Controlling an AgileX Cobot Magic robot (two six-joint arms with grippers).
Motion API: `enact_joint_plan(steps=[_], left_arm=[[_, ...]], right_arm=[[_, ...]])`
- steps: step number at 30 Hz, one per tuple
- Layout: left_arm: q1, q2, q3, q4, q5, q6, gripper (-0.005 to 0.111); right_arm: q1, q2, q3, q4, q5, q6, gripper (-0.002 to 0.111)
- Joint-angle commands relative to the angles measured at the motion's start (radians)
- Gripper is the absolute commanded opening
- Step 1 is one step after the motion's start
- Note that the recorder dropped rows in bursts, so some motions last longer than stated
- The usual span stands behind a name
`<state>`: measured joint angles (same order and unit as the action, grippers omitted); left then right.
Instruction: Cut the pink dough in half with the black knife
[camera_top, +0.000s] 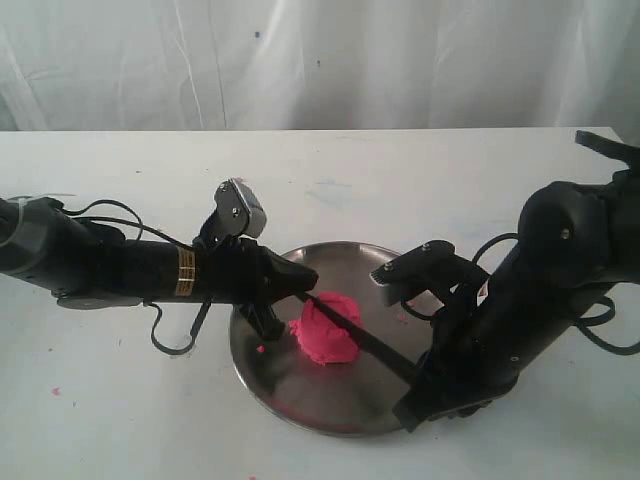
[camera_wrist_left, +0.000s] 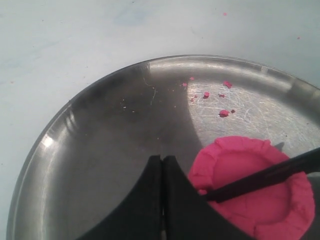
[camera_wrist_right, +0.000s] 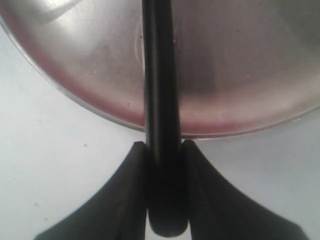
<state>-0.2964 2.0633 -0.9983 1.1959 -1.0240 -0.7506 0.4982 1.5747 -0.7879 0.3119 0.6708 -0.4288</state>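
Note:
The pink dough (camera_top: 325, 330) (camera_wrist_left: 235, 160) is one lump with a rimmed top, sitting in the steel plate (camera_top: 340, 262) (camera_wrist_left: 115, 150) (camera_wrist_right: 225, 75). The black knife (camera_top: 360, 335) (camera_wrist_left: 270, 175) (camera_wrist_right: 159, 75) lies slanted across the top of the dough, its point toward the left arm. My right gripper (camera_top: 418, 378) (camera_wrist_right: 164, 145) is shut on the knife's handle just outside the plate's near rim. My left gripper (camera_top: 305, 280) (camera_wrist_left: 162, 157) is shut with nothing in it, low over the plate right beside the dough and the knife's point.
Tiny pink crumbs (camera_wrist_left: 223, 113) lie scattered on the plate beyond the dough. The plate stands on a white table (camera_top: 120, 400) with a white curtain (camera_top: 320, 60) behind. Both arms crowd the plate from either side.

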Motion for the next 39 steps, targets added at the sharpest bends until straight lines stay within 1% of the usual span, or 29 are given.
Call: enact_joint_plan(steps=[1, 9, 12, 19, 39], left_arm=[[-0.007, 0.002, 0.008, 0.050, 0.054, -0.005, 0.000], [-0.007, 0.002, 0.008, 0.054, 0.055, -0.005, 0.000], [-0.007, 0.004, 0.008, 0.054, 0.078, -0.005, 0.000], [-0.007, 0.042, 0.008, 0.056, 0.074, -0.005, 0.000], [-0.007, 0.042, 0.008, 0.054, 0.072, -0.005, 0.000]], right_arm=[[0.001, 0.003, -0.001, -0.002, -0.020, 0.007, 0.000], [0.001, 0.003, -0.001, -0.002, -0.022, 0.007, 0.000], [0.001, 0.003, -0.001, -0.002, -0.025, 0.013, 0.000], [0.001, 0.003, -0.001, -0.002, -0.026, 0.017, 0.000], [0.001, 0.003, -0.001, 0.002, -0.028, 0.017, 0.000]])
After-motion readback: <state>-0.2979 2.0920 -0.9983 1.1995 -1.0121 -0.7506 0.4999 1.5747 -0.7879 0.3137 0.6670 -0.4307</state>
